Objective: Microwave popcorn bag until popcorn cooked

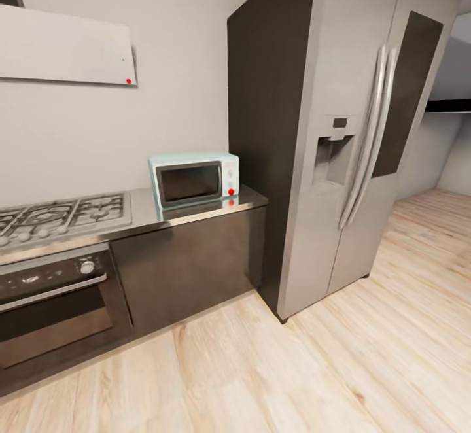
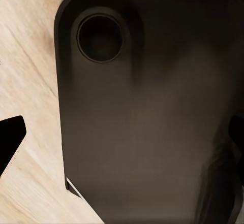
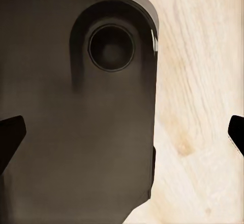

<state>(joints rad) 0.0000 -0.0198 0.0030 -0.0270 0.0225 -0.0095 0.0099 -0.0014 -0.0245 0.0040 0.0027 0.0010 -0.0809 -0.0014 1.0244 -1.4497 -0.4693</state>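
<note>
The microwave (image 1: 194, 181) sits a little left of the frame's centre in the head view, at the right end of the countertop (image 1: 140, 218), close against the dark side of the tall steel fridge (image 1: 347, 138). Its dark glass door is shut, and a red light glows at the lower right of its pale front. Left of it on the same dark slab lies the gas hob (image 1: 62, 214), and under the hob, at the lower left of the frame, the black oven (image 1: 52, 302) with its long handle. A pale wall cabinet (image 1: 65, 47) hangs at the upper left. Light wooden floor (image 1: 314, 367) fills the lower part of the frame.

I cannot make out the popcorn bag on the stretch of countertop that shows, so its place relative to the fingers cannot be told.

In the left wrist view, a dark fingertip (image 2: 11, 140) pokes in at the left edge over the robot's dark base (image 2: 147, 122) and floor. The right wrist view likewise has a dark fingertip (image 3: 10, 137) at its left edge. In both views the two tips stand wide apart at opposite edges, with nothing between them.
</note>
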